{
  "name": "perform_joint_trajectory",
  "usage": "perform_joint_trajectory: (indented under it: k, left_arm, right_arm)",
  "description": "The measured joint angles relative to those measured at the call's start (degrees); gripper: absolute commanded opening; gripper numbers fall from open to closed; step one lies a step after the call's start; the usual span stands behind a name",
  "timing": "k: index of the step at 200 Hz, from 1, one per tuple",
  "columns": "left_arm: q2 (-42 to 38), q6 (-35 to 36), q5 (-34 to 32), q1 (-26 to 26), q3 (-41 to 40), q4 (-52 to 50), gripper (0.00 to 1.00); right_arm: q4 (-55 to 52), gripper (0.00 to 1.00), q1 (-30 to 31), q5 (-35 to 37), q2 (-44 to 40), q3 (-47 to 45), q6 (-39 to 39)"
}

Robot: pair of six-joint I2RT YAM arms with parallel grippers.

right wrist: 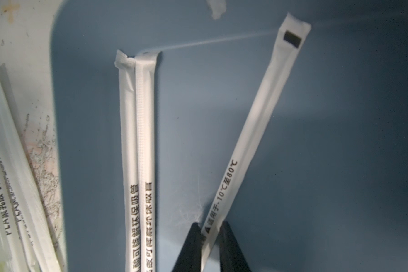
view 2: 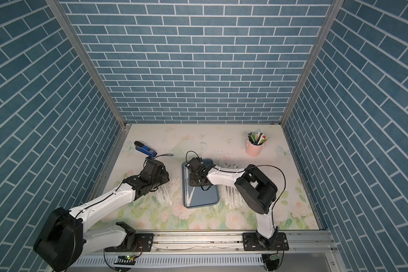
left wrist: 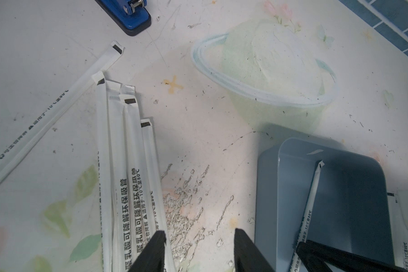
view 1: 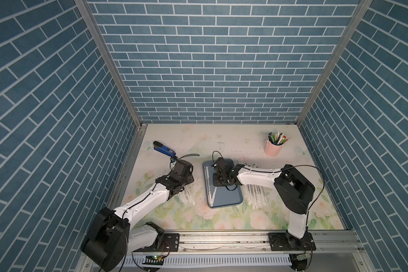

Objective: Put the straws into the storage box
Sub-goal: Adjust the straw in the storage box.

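Note:
The storage box [view 1: 226, 197] [view 2: 203, 197] is a shallow blue-grey tray in the middle of the table. Two wrapped straws [right wrist: 137, 141] lie side by side along its floor. A third straw [right wrist: 264, 117] slants across the tray, and my right gripper [right wrist: 210, 223] is closing on it near its middle. Loose straws lie in a pile left of the tray [view 1: 186, 195] and in another pile right of it [view 1: 257, 195]. My left gripper [left wrist: 199, 235] hangs open over bare table between the left pile [left wrist: 127, 176] and the tray [left wrist: 353, 200], holding nothing.
A blue-and-black stapler [view 1: 164, 149] [left wrist: 127, 16] lies at the back left. A pink cup of pens [view 1: 273, 148] stands at the back right. One straw [left wrist: 57, 113] lies apart from the left pile. Blue brick walls enclose three sides.

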Motion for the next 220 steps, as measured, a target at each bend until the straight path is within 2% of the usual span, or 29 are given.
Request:
perform_joint_trajectory:
  k: [48, 152, 195, 220]
  left_arm:
    - [-0.07, 0.00, 0.00, 0.00, -0.02, 0.13, 0.51]
    - [-0.07, -0.02, 0.02, -0.09, -0.04, 0.59, 0.51]
    - [-0.11, -0.02, 0.00, -0.09, -0.04, 0.59, 0.51]
    - [-0.37, -0.02, 0.00, -0.09, -0.04, 0.59, 0.51]
  right_arm:
    - [-0.15, 0.11, 1.16, -0.92, 0.00, 0.00, -0.07]
    - [-1.01, 0.11, 2.27, -2.91, 1.88, 3.02, -0.04]
    - [-0.39, 0.13, 2.27, -4.42, 2.49, 3.23, 0.46]
    - [-0.09, 0.18, 2.27, -4.98, 2.49, 3.23, 0.85]
